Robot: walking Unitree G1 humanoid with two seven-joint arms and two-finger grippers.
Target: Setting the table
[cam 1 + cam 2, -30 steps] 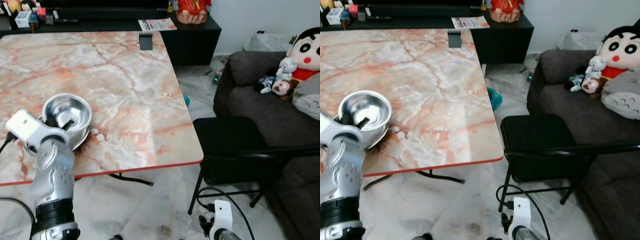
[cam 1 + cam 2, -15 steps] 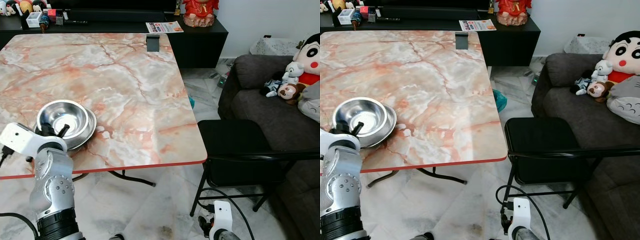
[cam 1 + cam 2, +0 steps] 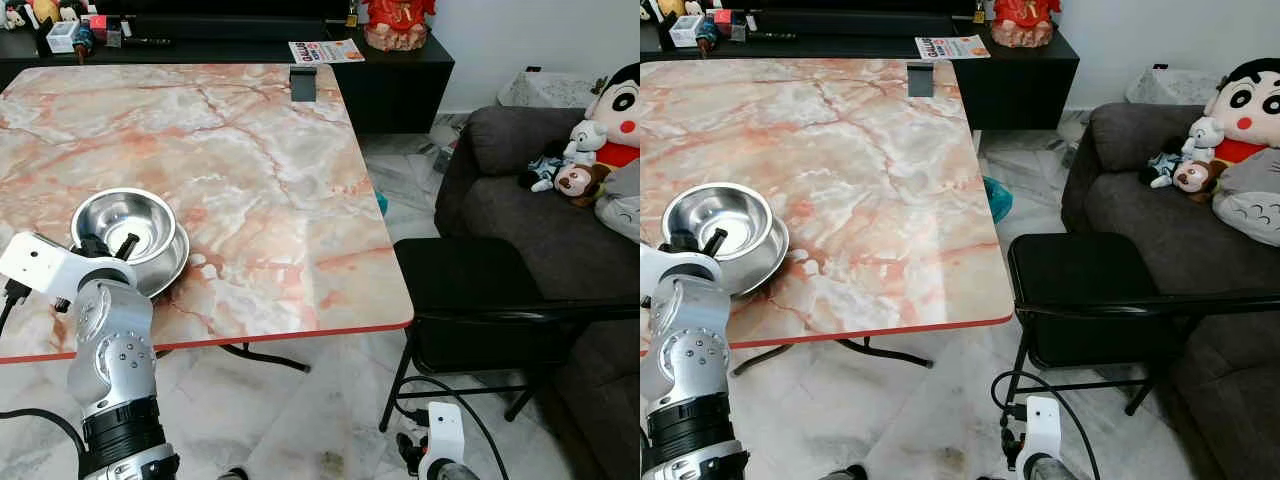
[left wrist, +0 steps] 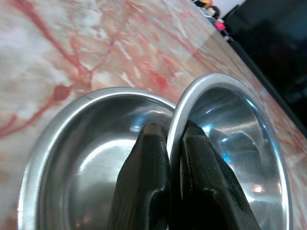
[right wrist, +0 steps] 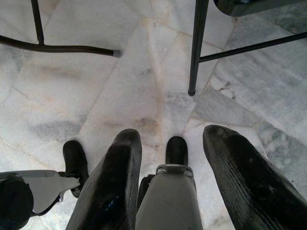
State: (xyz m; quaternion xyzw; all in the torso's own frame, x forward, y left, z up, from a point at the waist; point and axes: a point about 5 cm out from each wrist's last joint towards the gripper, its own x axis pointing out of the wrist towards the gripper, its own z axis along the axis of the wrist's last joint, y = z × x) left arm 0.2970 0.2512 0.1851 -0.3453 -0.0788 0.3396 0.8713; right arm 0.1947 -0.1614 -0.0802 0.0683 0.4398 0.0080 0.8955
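Currently the left gripper [image 4: 168, 143] sits at the desk's [image 3: 250, 170] near left corner, its jaws pinching the rim of the upper bowl [image 3: 122, 221]: one finger inside the bowl, the other outside against the wall. That bowl is tilted and is held partly above a lower bowl [image 3: 168, 272], which lies flat on the marble-patterned top close to the front edge. In the left wrist view the upper rim crosses over the lower bowl's hollow. A silver left arm [image 3: 112, 370] rises from below the desk edge to the bowls.

Further along, the rest of the desk top is bare marble up to a small dark stand [image 3: 303, 83] at the far edge. Beyond it, a black cabinet [image 3: 400, 75] carries a leaflet [image 3: 326, 50] and a red figure [image 3: 399, 20].

Right of the desk stands a black chair [image 3: 480, 300] on the marble floor [image 3: 290, 420]. The right gripper [image 5: 170, 191] hangs low over that floor beside the chair legs, jaws spread, holding nothing. A dark sofa [image 3: 540, 220] with plush toys [image 3: 600, 130] lies at far right.
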